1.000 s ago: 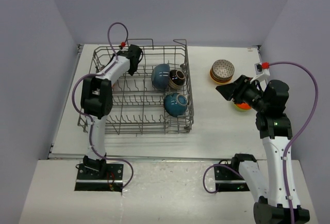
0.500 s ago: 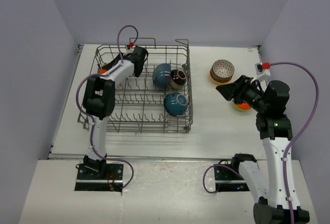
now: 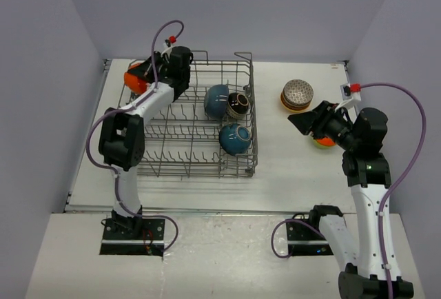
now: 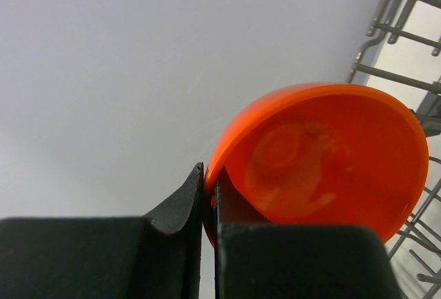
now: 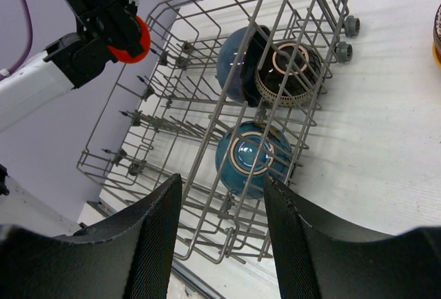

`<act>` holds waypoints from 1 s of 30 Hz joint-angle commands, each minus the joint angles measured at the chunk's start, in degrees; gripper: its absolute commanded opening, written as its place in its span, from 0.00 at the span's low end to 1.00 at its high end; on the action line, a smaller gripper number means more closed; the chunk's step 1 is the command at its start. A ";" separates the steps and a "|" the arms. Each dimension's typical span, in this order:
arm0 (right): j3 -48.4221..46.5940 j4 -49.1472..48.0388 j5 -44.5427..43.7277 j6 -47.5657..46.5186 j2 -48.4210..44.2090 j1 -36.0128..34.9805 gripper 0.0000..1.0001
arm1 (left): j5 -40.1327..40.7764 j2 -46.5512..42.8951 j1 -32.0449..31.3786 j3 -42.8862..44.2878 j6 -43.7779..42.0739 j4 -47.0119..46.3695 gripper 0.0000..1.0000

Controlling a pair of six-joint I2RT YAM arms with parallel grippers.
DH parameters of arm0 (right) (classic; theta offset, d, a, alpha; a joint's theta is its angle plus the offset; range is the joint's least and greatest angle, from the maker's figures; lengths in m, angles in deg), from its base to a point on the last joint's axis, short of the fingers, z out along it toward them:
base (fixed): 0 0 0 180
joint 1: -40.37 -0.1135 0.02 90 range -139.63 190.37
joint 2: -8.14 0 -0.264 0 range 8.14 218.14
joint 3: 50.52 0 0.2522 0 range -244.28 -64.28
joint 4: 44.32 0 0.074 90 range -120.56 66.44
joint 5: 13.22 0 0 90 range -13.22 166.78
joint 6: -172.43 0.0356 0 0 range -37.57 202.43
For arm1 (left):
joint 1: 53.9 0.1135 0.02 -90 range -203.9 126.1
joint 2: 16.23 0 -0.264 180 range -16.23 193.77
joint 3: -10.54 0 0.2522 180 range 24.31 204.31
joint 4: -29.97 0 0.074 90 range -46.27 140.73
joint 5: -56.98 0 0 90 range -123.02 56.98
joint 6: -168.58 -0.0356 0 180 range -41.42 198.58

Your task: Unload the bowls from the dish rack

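Note:
The grey wire dish rack [image 3: 200,173] [image 5: 141,168] stands left of centre. Three bowls remain in its right half: a dark blue one [image 3: 215,100] [image 5: 238,54], a dark brown patterned one [image 3: 238,105] [image 5: 289,68] and a teal one [image 3: 234,138] [image 5: 253,158]. Above the rack's far left corner, my left gripper [image 3: 148,73] [image 4: 209,175] is shut on the rim of an orange bowl [image 3: 135,79] [image 4: 324,161] [image 5: 131,40]. My right gripper [image 3: 303,121] [image 5: 222,182] hangs open and empty over the table to the right of the rack, facing it.
A stack of bowls with a grey patterned one on top [image 3: 297,95] sits at the far right of the table. An orange and yellow bowl [image 3: 322,142] shows partly under the right arm. Walls close in on the left, back and right.
The left gripper has lifted the orange bowl out of the rack's far left part and carried it up above the rim. The rack shifted slightly. The right arm has stayed still.

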 commanded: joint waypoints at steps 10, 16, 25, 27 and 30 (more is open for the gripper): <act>0.12 -3.90 5.05 0.04 -0.16 -0.14 0.54 | 5.42 -13.35 -5.15 -0.09 -5.03 -9.45 0.00; -1.64 -5.83 11.82 1.44 -0.69 -0.84 0.61 | 4.45 -23.36 -12.89 -2.11 -1.17 -10.69 0.00; -7.34 -9.60 10.71 5.31 1.59 -9.08 0.63 | -1.16 -35.43 -25.02 -2.38 17.83 0.43 0.00; -12.15 -8.22 2.83 3.40 5.71 -16.27 0.63 | -11.49 -32.91 -26.26 9.48 44.44 28.47 0.00; -19.29 -5.31 -7.30 0.40 12.75 -24.72 0.64 | -35.17 -31.47 -23.28 15.82 56.14 44.95 0.00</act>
